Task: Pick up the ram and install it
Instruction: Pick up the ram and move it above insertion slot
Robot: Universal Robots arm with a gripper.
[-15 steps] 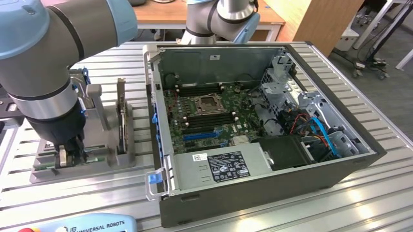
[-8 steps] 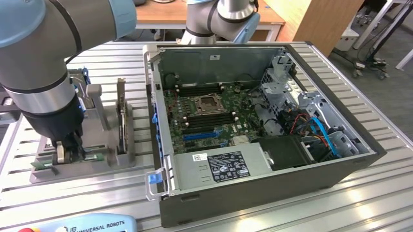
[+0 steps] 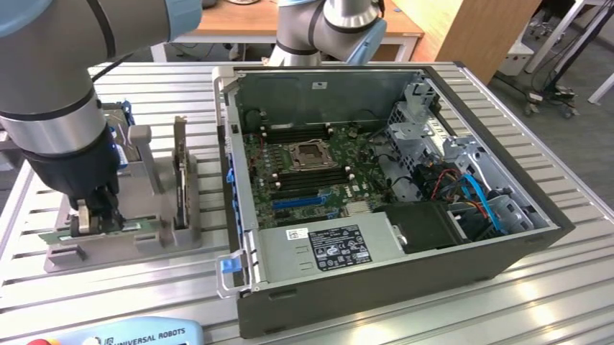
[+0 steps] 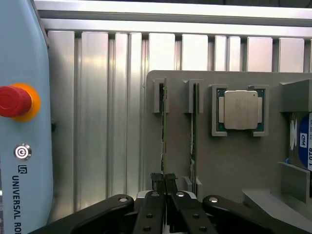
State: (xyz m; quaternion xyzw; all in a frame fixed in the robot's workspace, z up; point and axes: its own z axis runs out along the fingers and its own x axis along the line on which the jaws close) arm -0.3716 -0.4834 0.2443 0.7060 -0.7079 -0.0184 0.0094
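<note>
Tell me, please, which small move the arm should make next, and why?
Probably a slow, straight lift away from the holder. The fingers look shut on the ram, which is held on edge just above the holder's slots. A second stick stands close beside it, so any tilt could knock its neighbour.

You cannot see the end of the ram (image 4: 164,122) that lies between the pincer (image 4: 163,181) tips; they cover it. To one side of the pincer the picture's edge cuts the pendant (image 4: 22,146), and on the other side the hard drive (image 4: 302,146), its label only partly readable.
</note>
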